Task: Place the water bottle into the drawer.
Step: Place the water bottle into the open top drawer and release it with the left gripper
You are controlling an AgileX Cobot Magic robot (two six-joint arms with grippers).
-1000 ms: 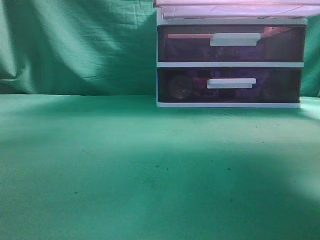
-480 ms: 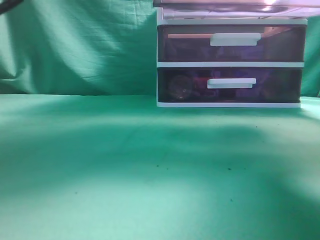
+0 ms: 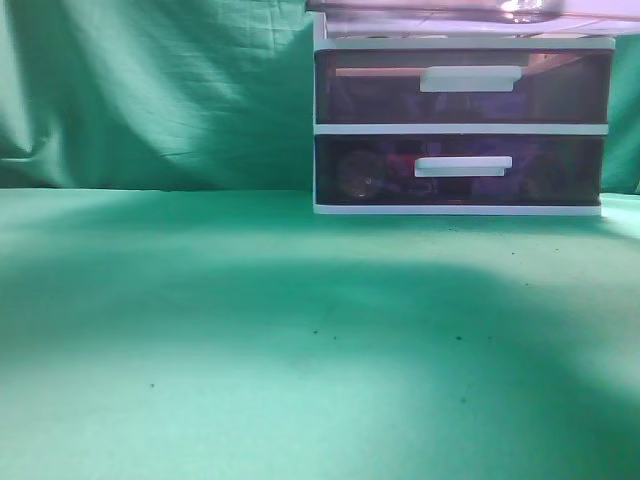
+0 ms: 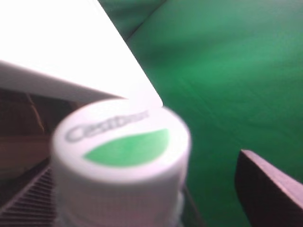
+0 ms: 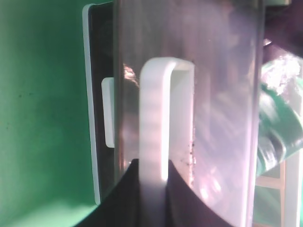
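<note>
The drawer (image 5: 222, 94) is out, the right gripper (image 5: 154, 189) pinching its handle (image 5: 156, 118); the water bottle (image 4: 120, 161), seemingly clamped by the unseen left gripper, hangs at its 12 o'clock edge, unreleased.

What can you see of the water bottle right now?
In the left wrist view the bottle shows mostly its white ribbed cap, blurred, with grey lettering and a green leaf mark on top. It fills the lower left, beside the unit's white edge. In the right wrist view, a clear body with a green label shows behind the drawer.

The white-capped water bottle (image 4: 120, 161) is held tilted at the pulled-out maroon drawer (image 5: 189, 94).
</note>
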